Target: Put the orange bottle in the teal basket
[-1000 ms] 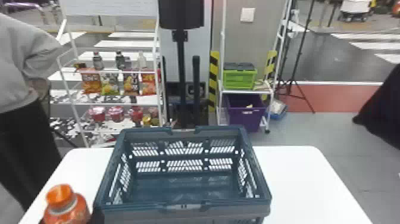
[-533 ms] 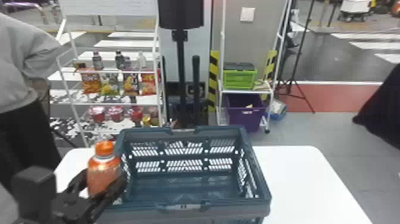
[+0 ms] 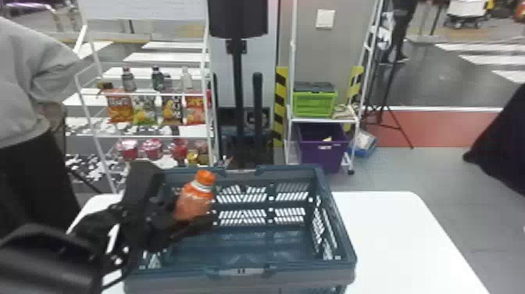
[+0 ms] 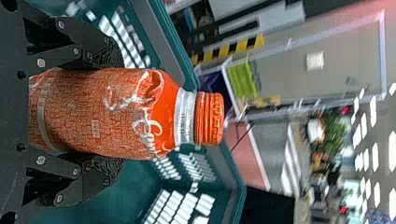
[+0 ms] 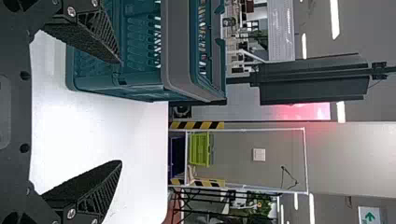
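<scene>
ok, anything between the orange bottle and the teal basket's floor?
Nothing visible in the way: the left gripper holds the orange bottle over the open top of the teal basket, toward its left side.

A basket (image 3: 242,279) of teal and grey plastic, matt and smooth-rimmed, is seen on a smooth white bench (image 3: 390,234); a glossy, crinkled plastic wrap is seen on the orange bottle (image 4: 102,112).
</scene>
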